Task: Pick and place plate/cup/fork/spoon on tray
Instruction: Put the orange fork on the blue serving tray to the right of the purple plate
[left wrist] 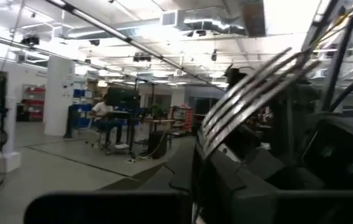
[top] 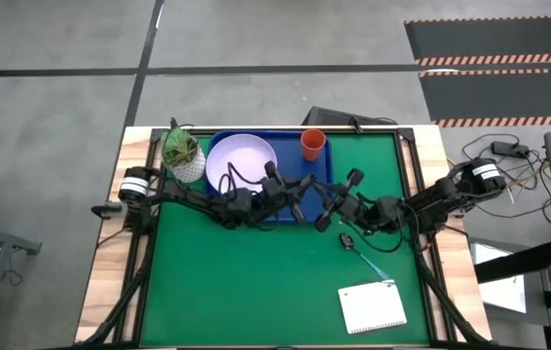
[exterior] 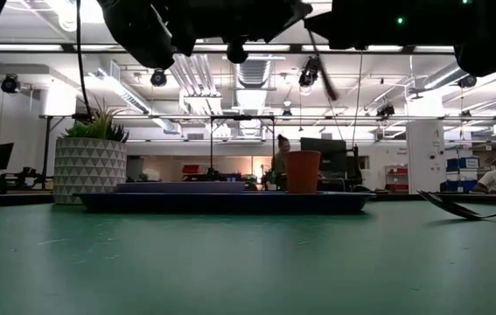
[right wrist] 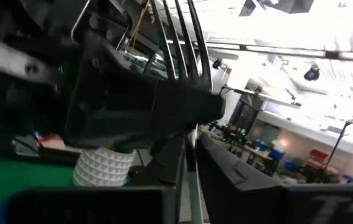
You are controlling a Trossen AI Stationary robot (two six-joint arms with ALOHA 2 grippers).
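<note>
Nearest on the green bench (top: 256,282), towards the right, lies a white spiral notepad (top: 372,308). Just beyond it, the spoon (top: 362,251) lies flat on the mat with its dark bowl towards the far side and its light-blue handle running back towards the notepad. In the low view the spoon (exterior: 457,207) shows at the right, well apart from the tray.

Farther in, the two arms meet above the bench, over the near right edge of the tray. The left gripper (top: 294,202) reaches in from the left and the right gripper (top: 338,212) from the right, their tips just beside each other.

The fork (left wrist: 251,93) is up between them, off the bench. In the left wrist view its silver tines rise tilted, close to that arm's own fingers. In the right wrist view the tines (right wrist: 182,31) stick out past the dark body of the left gripper. The left jaws appear to be clamped on it. The right jaws are narrow; whether they are starting to open cannot be told.

At the far side sits the blue tray (top: 331,165). The lavender plate (top: 241,160) lies flat in its left part, and the orange-red cup (top: 313,144) stands upright at its far right corner. Left of the tray stands a white pot with a green plant (top: 186,156).
</note>
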